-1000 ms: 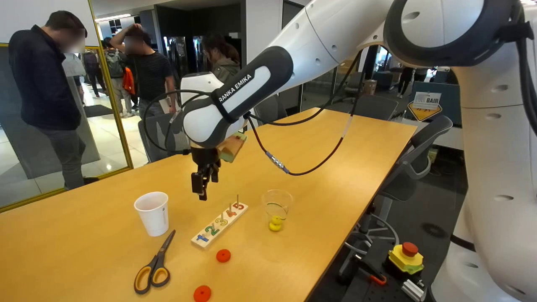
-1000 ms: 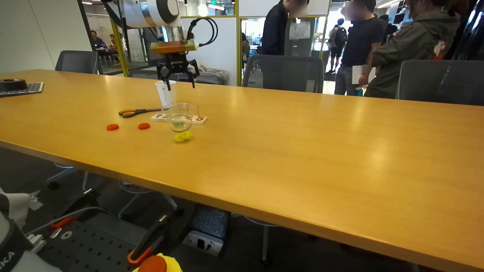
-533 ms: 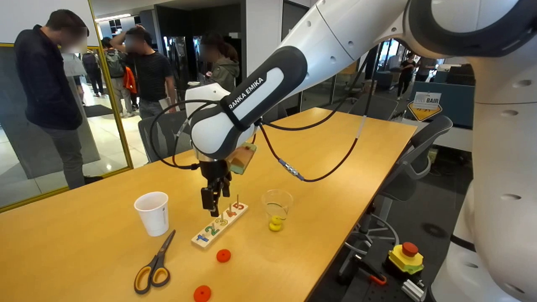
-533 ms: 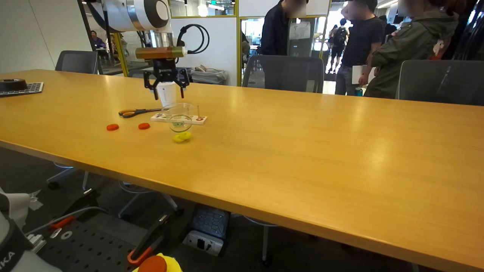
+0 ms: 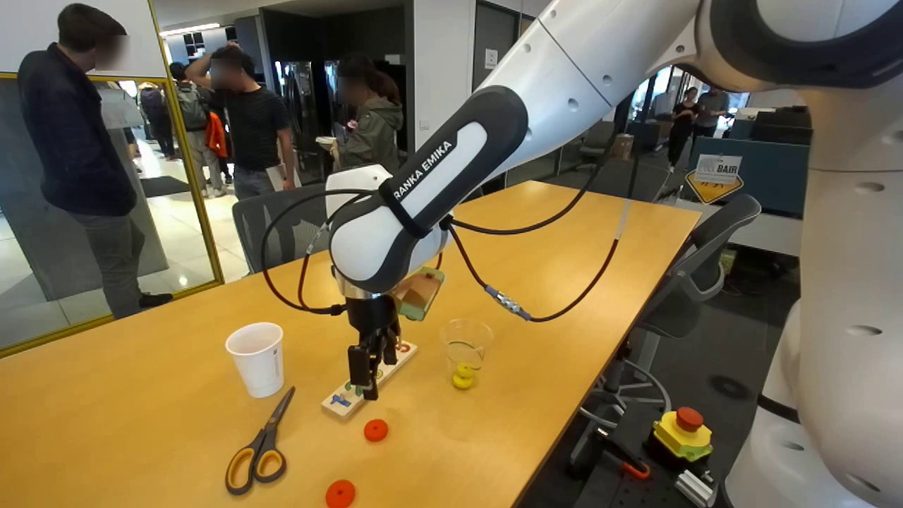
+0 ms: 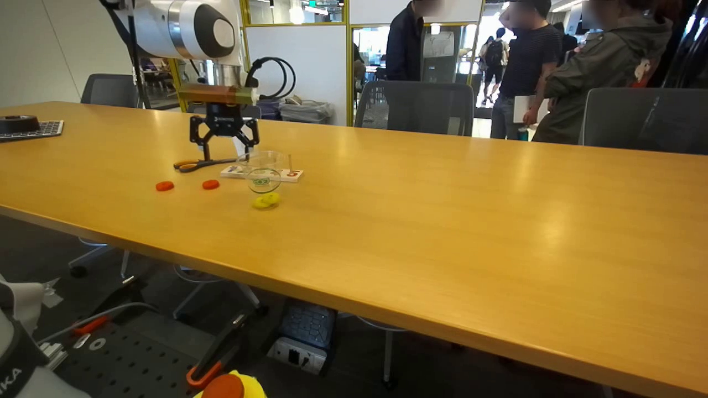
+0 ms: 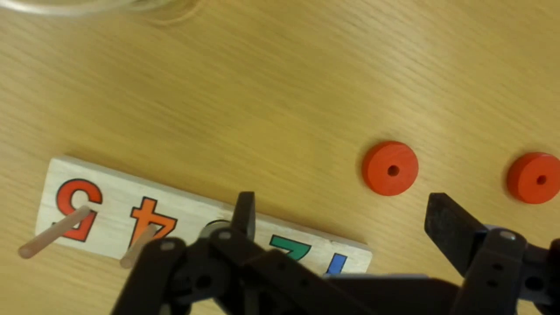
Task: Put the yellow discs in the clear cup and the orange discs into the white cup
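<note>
Gripper (image 7: 342, 218): one, black, pointing down, jaws spread wide; in the wrist view one finger overlaps the number board (image 7: 188, 218), the other lies past its end
Arm (image 5: 557, 77): white, stretched out above the table (image 6: 442, 221), forearm slanting down to the wrist, cables (image 5: 506, 302) looping beneath it
Number board: pale strip, flat on the table, pegs (image 7: 54, 232) rising from it; its middle is masked by the gripper in the wrist view, the 5 and most of the 4 in sight
Orange discs (image 7: 384, 173): two, both flat on the tabletop, outside the cups; one near the board's blue 1, the other farther off, apart from its mate
Clear cup (image 5: 462, 353): upright, near the board; yellow discs (image 5: 463, 382), two that I can make out, at its bottom, seen through the wall, overlapping
White cup (image 5: 257, 363): upright, across the board from the clear cup and well apart from it; inner wall showing at the top, floor hidden from where I stand
Scissors (image 5: 267, 432): flat on the table, blades together, tips just beside the white cup, grey-and-yellow handles turned away from it
Button box (image 5: 683, 437): yellow, red-topped, lower than the tabletop
People (image 5: 77, 141): several, standing beyond the table
</note>
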